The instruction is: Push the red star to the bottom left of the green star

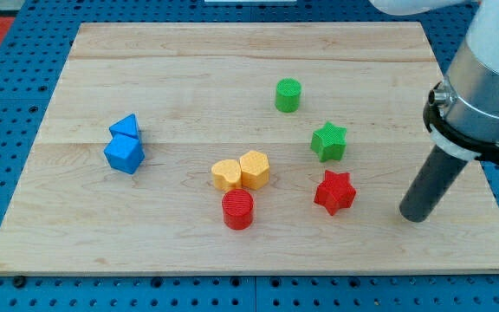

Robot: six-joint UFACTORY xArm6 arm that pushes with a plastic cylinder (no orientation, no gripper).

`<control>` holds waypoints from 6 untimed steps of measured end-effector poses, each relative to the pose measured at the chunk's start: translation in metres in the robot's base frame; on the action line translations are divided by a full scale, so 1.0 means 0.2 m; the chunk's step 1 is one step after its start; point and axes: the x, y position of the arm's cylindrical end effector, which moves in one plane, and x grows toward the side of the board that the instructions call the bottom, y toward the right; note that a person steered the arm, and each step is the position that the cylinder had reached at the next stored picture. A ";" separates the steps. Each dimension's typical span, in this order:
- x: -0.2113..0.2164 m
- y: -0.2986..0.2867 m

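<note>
The red star (334,191) lies on the wooden board right of centre, directly below the green star (328,140), with a small gap between them. My tip (414,217) rests on the board to the right of the red star and slightly lower, clearly apart from it. The dark rod rises from the tip toward the view's upper right into the arm's grey body.
A green cylinder (288,94) stands above the green star. A red cylinder (238,209) and two yellow blocks (241,172) sit left of the red star. Two blue blocks (125,145) lie at the left. The board's right edge (483,173) is near my tip.
</note>
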 end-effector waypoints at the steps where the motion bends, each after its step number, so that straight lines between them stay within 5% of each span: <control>1: -0.02 -0.07; 3: -0.12 -0.49; 5: 0.16 -0.48; 6: 0.09 -0.72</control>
